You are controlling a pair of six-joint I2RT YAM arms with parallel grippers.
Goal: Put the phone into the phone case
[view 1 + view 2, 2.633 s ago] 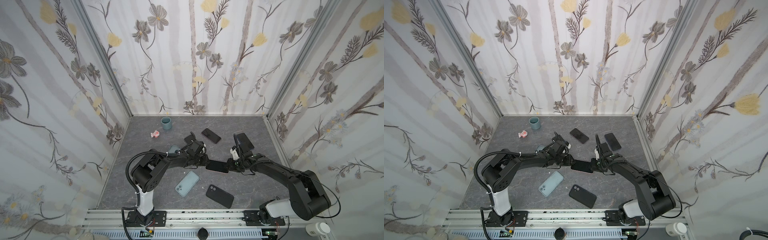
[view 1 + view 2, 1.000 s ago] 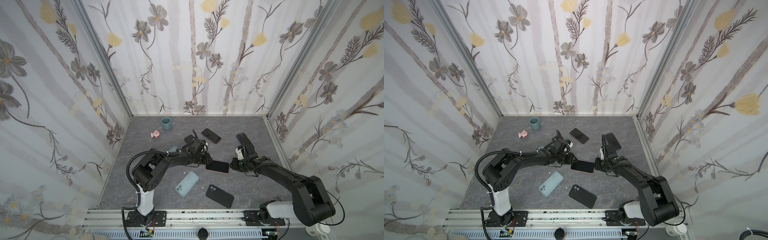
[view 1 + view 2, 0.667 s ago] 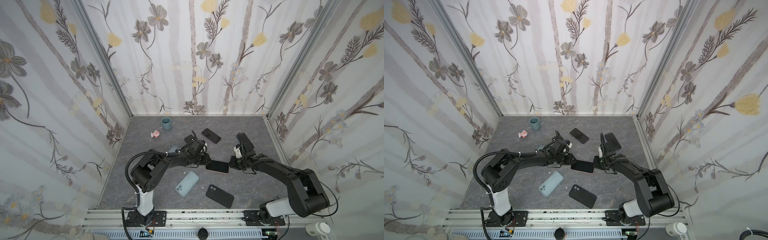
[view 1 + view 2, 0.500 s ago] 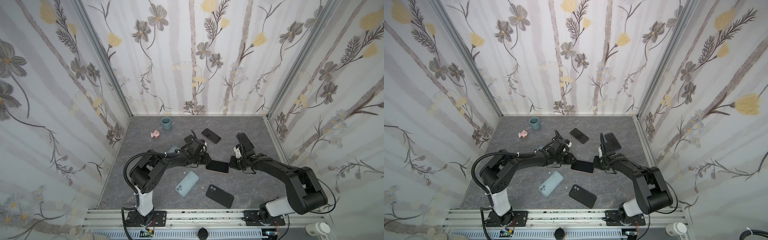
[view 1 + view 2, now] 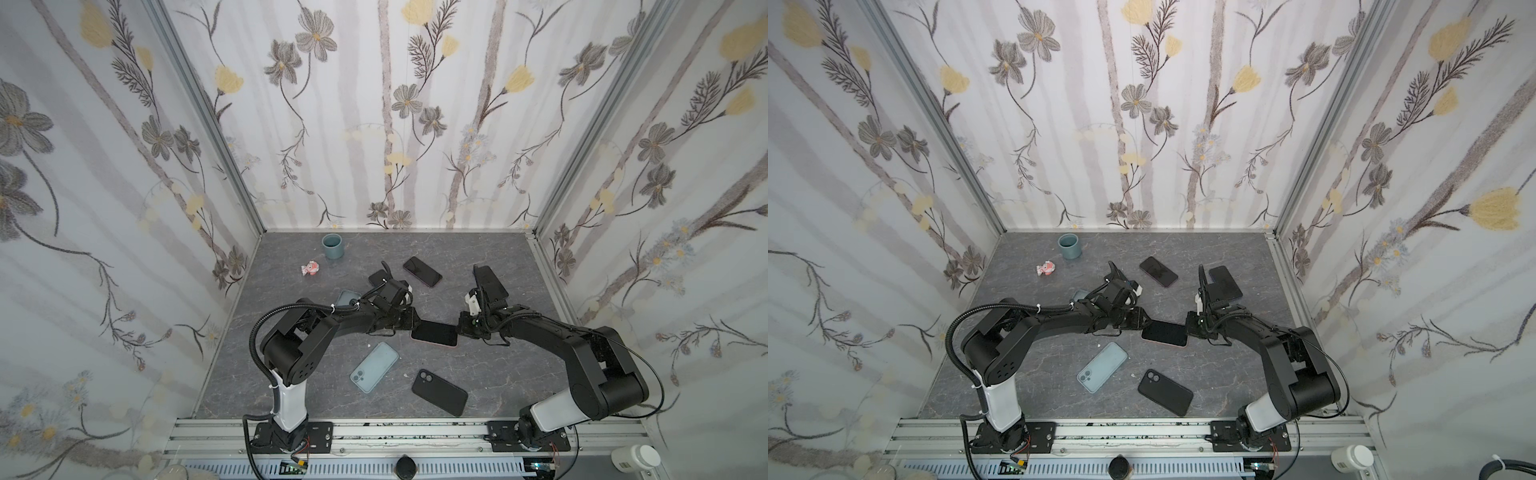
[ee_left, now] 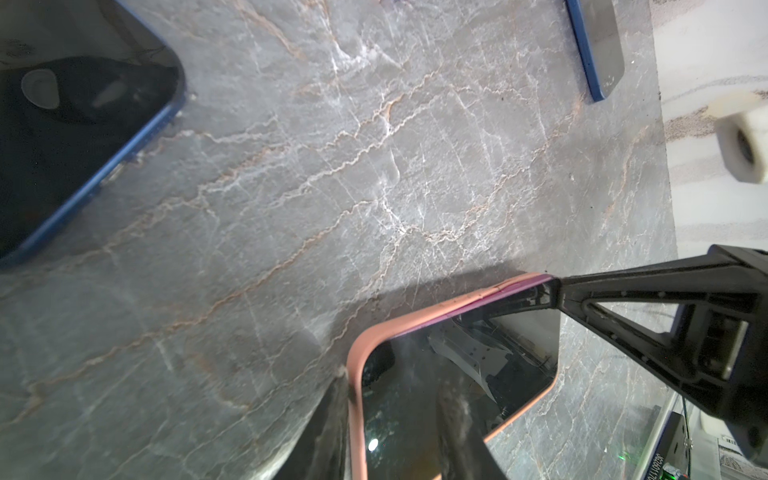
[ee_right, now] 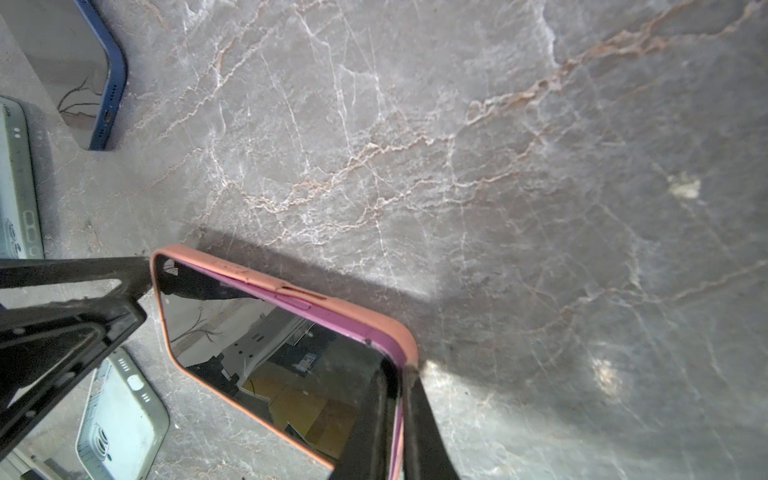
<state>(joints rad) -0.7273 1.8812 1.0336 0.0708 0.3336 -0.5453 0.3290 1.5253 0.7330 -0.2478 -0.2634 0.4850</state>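
1. Your right pincer (image 5: 460, 330) is closing down to almost nothing on one corner of the case (image 7: 232, 266). One finger is lying on the screen and the other is pressing outside the rim.
2. Your left pincer (image 5: 409, 325) is standing part open and gripping the opposite short end, with one finger over the glass and one outside the rim.
3. The phone (image 5: 434, 332) is lying between the two in the middle of the table (image 5: 498, 374), screen up. Its long axis is running straight from one pincer to the other, so neither arm is nearer; each is touching its own end.
4. Along the long edge that joins both grips, the phone's purple side is showing above the pink rim. I am judging it only partly seated there.
5. The coming press is turning on that edge, which is lying just beside your right pincer, toward the back wall (image 5: 395, 124). I cannot tell whether the case is touching the table.
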